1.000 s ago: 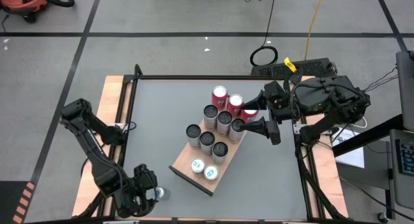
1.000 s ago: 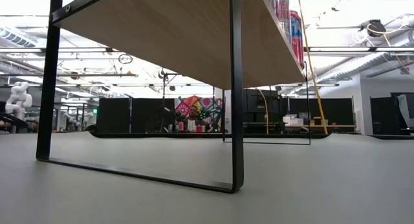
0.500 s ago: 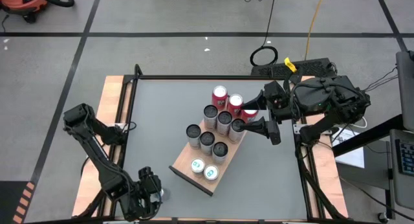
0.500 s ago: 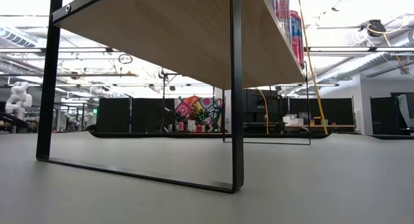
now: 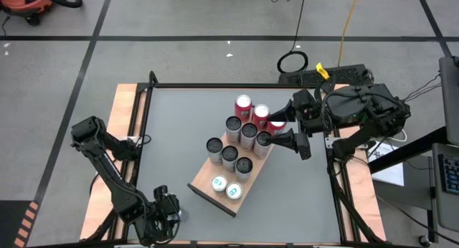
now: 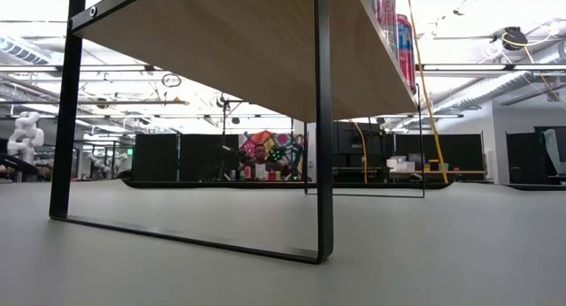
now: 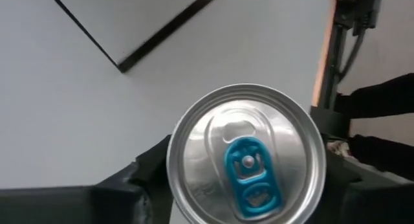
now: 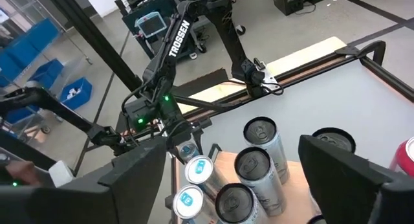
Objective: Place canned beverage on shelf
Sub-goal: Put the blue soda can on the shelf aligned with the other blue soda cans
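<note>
A silver can with a blue tab point(image 7: 246, 153) stands upright on the grey table at its near left edge. My left gripper point(image 5: 169, 213) is down over it and hides most of it in the high view. The shelf point(image 5: 204, 182), a light wooden board on black legs point(image 6: 323, 120), stands mid-table. It carries several silver cans point(image 5: 229, 156) and red cans point(image 5: 244, 105). My right gripper point(image 5: 278, 126) hangs open above the shelf's far right end, touching nothing. My left gripper has the can between its two fingers point(image 7: 145, 175), one on each side of the wall just under the rim point(image 7: 173, 160). The fingers come from above, slanting down. The can stands upright with its base on the table.
Two blue-tabbed cans point(image 5: 225, 187) stand at the shelf's near end. A wooden border and a black frame point(image 5: 136, 133) run along the table's left side. Bare grey tabletop point(image 5: 179, 140) lies between the left gripper and the shelf.
My left gripper has come down and a little toward the table's right, over the can at the near edge. The can showed beside the gripper a second ago and is now mostly covered by it. The can has not moved.
</note>
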Controlling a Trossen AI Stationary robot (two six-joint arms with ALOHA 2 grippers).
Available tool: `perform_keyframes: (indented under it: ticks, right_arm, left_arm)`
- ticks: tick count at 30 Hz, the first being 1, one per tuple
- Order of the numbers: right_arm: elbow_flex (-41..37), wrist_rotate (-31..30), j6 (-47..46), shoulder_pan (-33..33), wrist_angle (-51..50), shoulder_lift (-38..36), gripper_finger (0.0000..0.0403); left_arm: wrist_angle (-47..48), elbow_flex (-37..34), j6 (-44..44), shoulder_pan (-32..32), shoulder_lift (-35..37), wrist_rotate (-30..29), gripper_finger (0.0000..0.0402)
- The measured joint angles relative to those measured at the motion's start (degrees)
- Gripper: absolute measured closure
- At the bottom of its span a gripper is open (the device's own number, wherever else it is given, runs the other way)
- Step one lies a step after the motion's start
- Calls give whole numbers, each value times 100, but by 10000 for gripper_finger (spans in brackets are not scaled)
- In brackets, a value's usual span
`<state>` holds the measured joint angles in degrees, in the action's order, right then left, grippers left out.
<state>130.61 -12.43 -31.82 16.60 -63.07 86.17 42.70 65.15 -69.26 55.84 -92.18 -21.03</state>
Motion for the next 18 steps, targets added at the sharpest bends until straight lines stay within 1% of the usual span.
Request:
perform_keyframes:
  ticks: [3, 5, 9, 13, 18]
  right_arm:
    - [5, 14, -49, 0, 313, 45, 78]
    - [4, 34, -53, 18, 514, 68, 78]
    - [4, 37, -303, 74, 551, 109, 78]
    - [4, 39, -322, 199, 648, 239, 78]
    - [4, 46, -198, 359, 1043, 489, 78]
  left_arm:
    - [10, 82, -90, -1, 54, 170, 186]
    - [18, 198, -89, 4, 139, 204, 188]
    - [232, 530, -85, 2, 342, 225, 188]
    - [631, 1029, 89, 0, 610, 285, 187]
    - [1052, 1815, 577, -88, 894, 465, 187]
